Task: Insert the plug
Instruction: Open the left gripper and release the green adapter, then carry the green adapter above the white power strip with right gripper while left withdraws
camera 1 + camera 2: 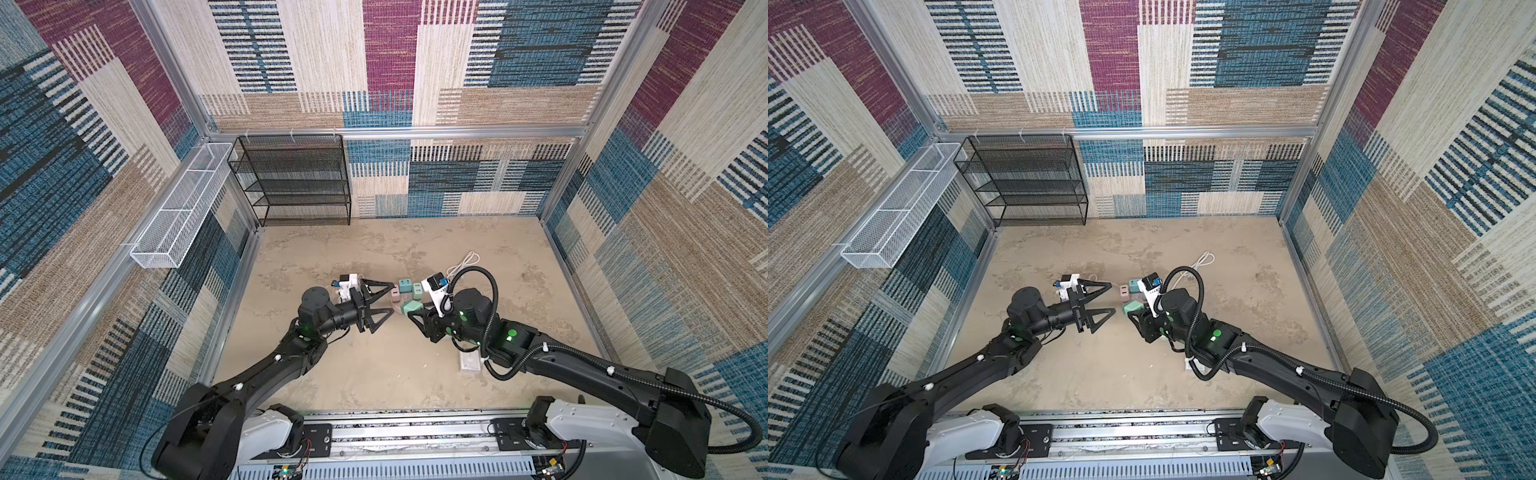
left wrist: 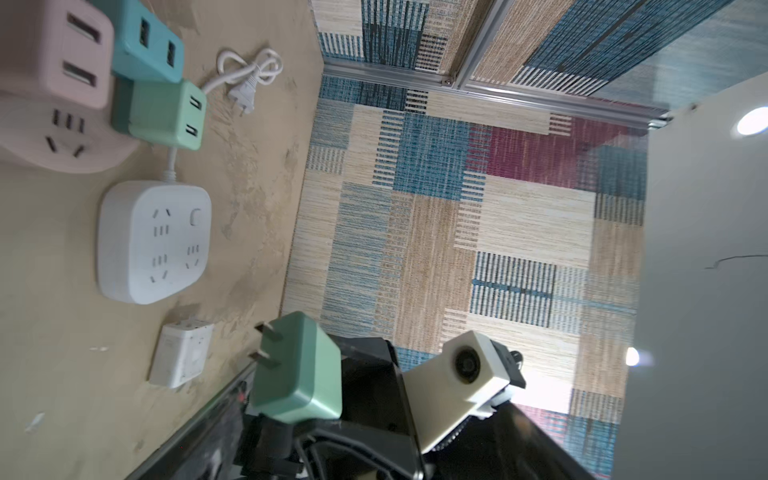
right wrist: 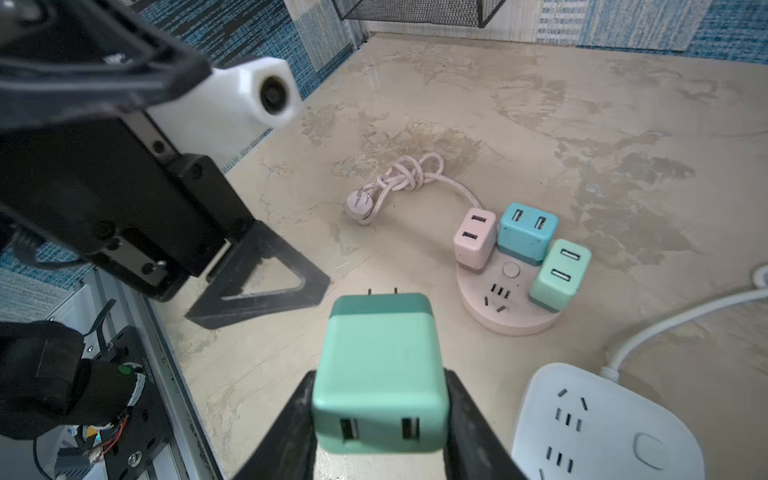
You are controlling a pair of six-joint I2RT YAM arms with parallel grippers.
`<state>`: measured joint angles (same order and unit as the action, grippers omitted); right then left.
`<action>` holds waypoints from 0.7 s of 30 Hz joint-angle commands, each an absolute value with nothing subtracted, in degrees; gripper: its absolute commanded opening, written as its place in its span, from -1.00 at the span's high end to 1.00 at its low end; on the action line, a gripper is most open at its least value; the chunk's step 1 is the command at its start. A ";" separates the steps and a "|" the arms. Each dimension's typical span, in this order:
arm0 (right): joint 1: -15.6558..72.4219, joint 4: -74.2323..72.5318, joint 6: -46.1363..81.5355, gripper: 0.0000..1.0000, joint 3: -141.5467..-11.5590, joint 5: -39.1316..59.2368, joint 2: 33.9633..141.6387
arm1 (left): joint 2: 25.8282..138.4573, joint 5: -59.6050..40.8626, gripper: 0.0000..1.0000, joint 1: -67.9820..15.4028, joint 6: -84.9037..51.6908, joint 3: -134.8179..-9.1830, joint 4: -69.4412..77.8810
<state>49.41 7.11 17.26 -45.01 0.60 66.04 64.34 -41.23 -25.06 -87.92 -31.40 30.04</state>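
Observation:
The plug (image 3: 380,345) is a mint-green two-port adapter with two flat prongs on its far end. My right gripper (image 3: 380,399) is shut on its sides and holds it above the floor, as both top views show (image 1: 412,307) (image 1: 1133,308). It also shows in the left wrist view (image 2: 297,365). My left gripper (image 1: 390,298) (image 1: 1112,297) stands open just left of the plug, empty and not touching it. The round pink power strip (image 3: 511,316) lies beyond the plug with pink, blue and green adapters plugged in. One socket (image 3: 494,296) on it is free.
A white square power strip (image 3: 602,424) (image 2: 153,241) lies beside the pink one. A small white adapter (image 2: 180,357) (image 1: 469,361) lies on the floor. A knotted pink cord (image 3: 399,183) and a white cord (image 1: 461,262) lie behind. A black mesh shelf (image 1: 291,178) and a white wire basket (image 1: 178,208) stand at the back left.

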 commanded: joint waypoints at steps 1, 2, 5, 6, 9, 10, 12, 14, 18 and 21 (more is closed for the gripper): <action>48.93 15.39 22.38 1.00 -49.02 -3.56 67.60 | 58.69 -32.70 -1.00 -24.80 -61.60 -39.08 -8.99; 48.79 17.28 23.49 1.00 -50.44 -4.35 68.46 | 57.70 -29.31 -0.99 -24.87 -57.51 -41.27 -14.61; 47.85 21.27 25.47 1.00 -53.95 -3.64 70.70 | 56.49 -23.19 -1.00 -24.86 -49.21 -46.38 -25.96; 47.41 22.44 25.87 1.00 -55.01 -3.23 71.51 | 56.49 -21.42 -1.00 -24.85 -47.55 -47.50 -28.70; 46.50 25.51 24.99 1.00 -57.94 -0.62 73.82 | 56.25 -15.94 -0.99 -24.83 -43.24 -49.61 -34.56; 46.21 26.47 24.94 1.00 -58.76 -0.27 74.43 | 55.92 -14.89 -0.99 -24.82 -42.24 -49.58 -35.10; 45.42 28.65 25.35 1.00 -60.27 0.39 75.40 | 54.67 -13.45 -0.99 -24.87 -40.76 -48.92 -34.90; 44.45 30.33 26.33 1.00 -61.23 0.17 75.76 | 52.93 -12.28 -1.00 -24.85 -39.74 -47.80 -33.86; 43.17 32.65 26.98 1.00 -62.38 -1.89 74.78 | 50.41 -9.38 -0.99 -24.83 -39.57 -47.23 -34.49; 42.77 33.96 26.69 1.00 -63.15 -3.68 73.28 | 50.42 -9.05 -0.99 -24.86 -38.72 -48.32 -36.69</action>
<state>42.98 32.23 26.06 -62.19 -1.32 74.35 50.48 -11.88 -24.88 -42.39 -47.44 -34.00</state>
